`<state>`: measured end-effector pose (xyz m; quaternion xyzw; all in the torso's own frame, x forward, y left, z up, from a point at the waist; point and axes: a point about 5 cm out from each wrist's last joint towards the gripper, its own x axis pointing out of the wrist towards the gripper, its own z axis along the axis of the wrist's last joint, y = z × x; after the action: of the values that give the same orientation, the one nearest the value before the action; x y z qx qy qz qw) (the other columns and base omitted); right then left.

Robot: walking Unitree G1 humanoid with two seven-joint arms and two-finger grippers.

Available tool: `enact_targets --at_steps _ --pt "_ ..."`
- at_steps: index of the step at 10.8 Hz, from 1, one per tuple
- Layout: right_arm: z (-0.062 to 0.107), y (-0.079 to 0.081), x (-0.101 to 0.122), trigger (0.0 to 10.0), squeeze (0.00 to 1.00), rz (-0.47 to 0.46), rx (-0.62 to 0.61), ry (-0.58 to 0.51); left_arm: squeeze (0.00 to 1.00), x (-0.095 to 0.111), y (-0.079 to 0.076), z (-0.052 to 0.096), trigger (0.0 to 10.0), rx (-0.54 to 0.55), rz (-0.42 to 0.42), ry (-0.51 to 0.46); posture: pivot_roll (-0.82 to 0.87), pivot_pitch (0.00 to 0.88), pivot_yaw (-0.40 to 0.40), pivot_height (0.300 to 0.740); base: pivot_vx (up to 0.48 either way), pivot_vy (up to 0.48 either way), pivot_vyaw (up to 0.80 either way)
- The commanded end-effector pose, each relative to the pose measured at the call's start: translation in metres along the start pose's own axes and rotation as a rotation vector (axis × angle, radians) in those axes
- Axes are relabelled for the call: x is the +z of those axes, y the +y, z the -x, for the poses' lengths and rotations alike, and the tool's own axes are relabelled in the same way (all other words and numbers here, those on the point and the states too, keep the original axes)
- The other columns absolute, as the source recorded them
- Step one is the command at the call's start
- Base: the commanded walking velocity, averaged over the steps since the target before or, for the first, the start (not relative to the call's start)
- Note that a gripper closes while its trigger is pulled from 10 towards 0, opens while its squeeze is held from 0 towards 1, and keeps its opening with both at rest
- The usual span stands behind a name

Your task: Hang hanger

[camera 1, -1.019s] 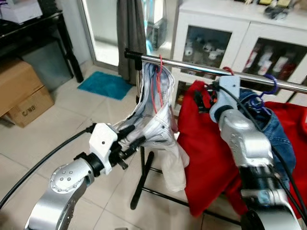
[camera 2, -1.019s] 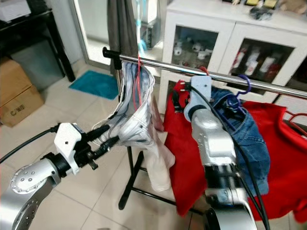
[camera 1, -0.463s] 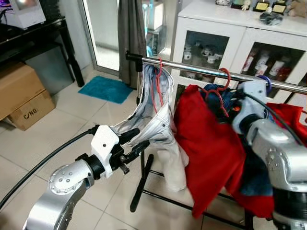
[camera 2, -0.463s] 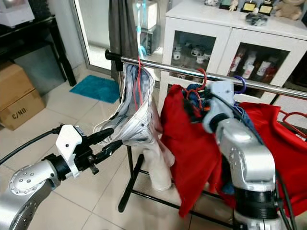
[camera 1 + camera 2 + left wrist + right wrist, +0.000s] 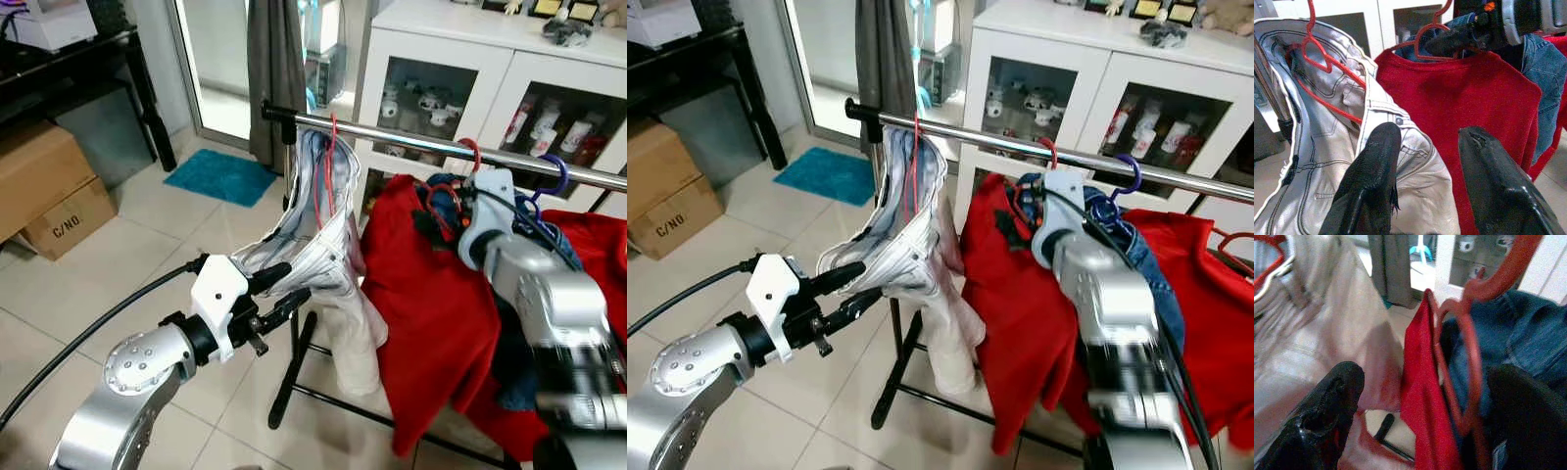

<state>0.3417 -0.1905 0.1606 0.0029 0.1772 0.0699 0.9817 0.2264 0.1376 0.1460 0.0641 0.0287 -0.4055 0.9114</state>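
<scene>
1. Right now the red hanger (image 5: pixel 1469 357), carrying the red shirt (image 5: pixel 431 313), sits between the spread fingers of my right pincer (image 5: pixel 1425 421), just under the rail (image 5: pixel 411 142); its hook (image 5: pixel 474 152) looks to be over the bar.
2. Handling, I judge: thin stiff wire, light, but the soft shirt drags and swings. Best held at the neck below the hook.
3. My left pincer (image 5: pixel 1430 161), fingers apart, touches the pale jeans (image 5: pixel 318 245) hanging beside it.
</scene>
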Motion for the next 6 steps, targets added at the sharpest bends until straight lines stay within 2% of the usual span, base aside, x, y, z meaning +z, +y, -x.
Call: enact_targets --at_steps 1,2,3,6 --pt "-0.0008 -0.007 0.0039 10.0 0.0 -0.013 -0.034 -0.014 0.0 -0.0011 0.0005 0.0009 10.0 -0.001 -0.004 0.009 0.12 0.0 -0.028 0.74 0.0 0.0 0.0" --pt "-0.0035 -0.0102 0.0052 3.5 0.0 -0.043 -0.039 -0.014 0.0 -0.0012 0.0008 0.001 10.0 0.003 -0.004 0.009 0.12 0.0 -0.029 0.74 0.0 0.0 0.0" --pt "-0.0056 -0.0119 0.0071 0.0 0.0 -0.058 -0.03 -0.02 0.0 -0.0015 0.0006 0.0017 10.0 0.004 -0.005 0.01 0.12 0.0 -0.031 0.74 0.0 0.0 0.0" --pt "-0.0087 -0.0135 0.0051 0.0 0.0 -0.067 -0.027 -0.006 0.0 -0.002 0.0003 0.0015 10.0 0.008 -0.009 0.011 0.13 0.0 -0.034 0.74 0.0 0.0 0.0"
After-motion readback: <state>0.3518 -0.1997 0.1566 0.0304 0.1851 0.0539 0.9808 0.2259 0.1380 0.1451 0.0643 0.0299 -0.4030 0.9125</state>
